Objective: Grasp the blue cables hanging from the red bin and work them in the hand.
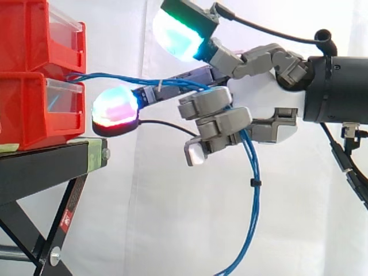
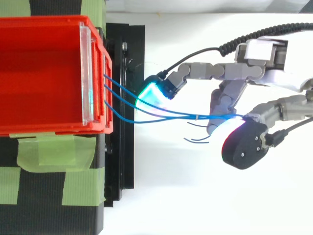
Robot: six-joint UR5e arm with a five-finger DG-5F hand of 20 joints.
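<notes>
Thin blue cables (image 1: 112,75) run level from the front of the lower red bin (image 1: 29,109) to my hand (image 1: 261,95), pass under its curled fingers, then hang down in a bundle toward the bottom edge. In the top view the cables (image 2: 146,112) fan out from the bin (image 2: 44,73) and meet at the hand (image 2: 230,95). Two middle fingers are curled round the bundle. One straight finger's glowing pad (image 1: 115,109) reaches almost to the bin front, just below the cables. Another glowing pad (image 1: 177,35) is raised above them.
Two red bins are stacked on a black stand (image 1: 40,167) at the left, with green tape (image 2: 49,152) holding them on top. A white curtain hangs behind. Loose cable ends (image 2: 198,140) stick out below the hand in the top view.
</notes>
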